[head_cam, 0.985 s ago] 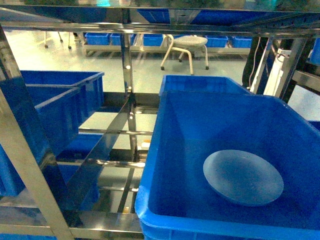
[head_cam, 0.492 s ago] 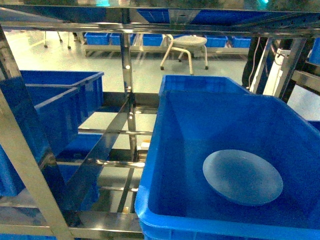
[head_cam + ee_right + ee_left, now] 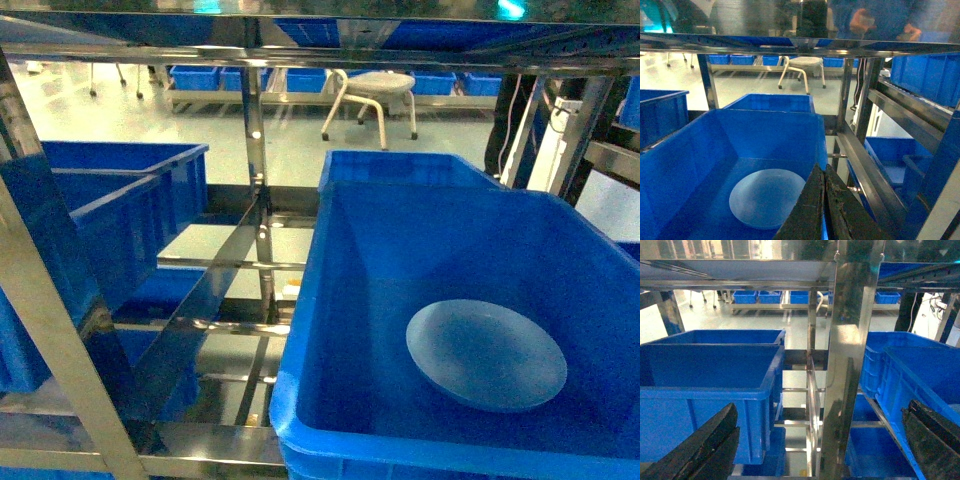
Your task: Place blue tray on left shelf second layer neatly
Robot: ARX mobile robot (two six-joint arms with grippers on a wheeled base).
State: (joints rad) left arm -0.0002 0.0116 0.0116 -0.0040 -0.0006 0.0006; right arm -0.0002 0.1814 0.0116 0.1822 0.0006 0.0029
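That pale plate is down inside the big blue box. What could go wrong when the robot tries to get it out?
The blue tray lies flat on the floor of a deep blue crate, so its low rim may be hard to pinch. The right pincer is shut and must open first. Lifting it out, it could knock the crate wall or the steel post towards the left shelf.
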